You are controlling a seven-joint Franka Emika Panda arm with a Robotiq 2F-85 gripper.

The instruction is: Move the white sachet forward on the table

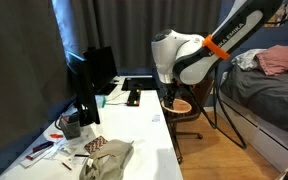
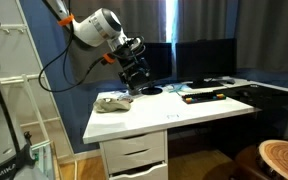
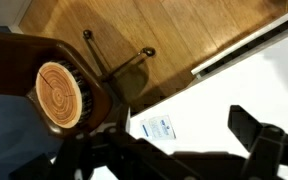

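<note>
The white sachet (image 3: 159,128) with blue print lies flat on the white table (image 3: 214,100), close to the table's edge. It shows as a small pale patch in an exterior view (image 2: 172,117). My gripper (image 3: 174,152) hangs above the table with its dark fingers spread wide and nothing between them. The sachet lies on the table below, just beyond the gap between the fingers. In an exterior view the gripper (image 2: 134,75) is above the table, well above the surface.
A brown wheeled chair with a round wood slice on its seat stands on the wood floor beside the table (image 2: 281,155). A crumpled beige cloth (image 2: 112,102) lies on the table, also a monitor (image 2: 154,60) and dark flat items (image 2: 204,95). A bed (image 1: 269,80) stands nearby.
</note>
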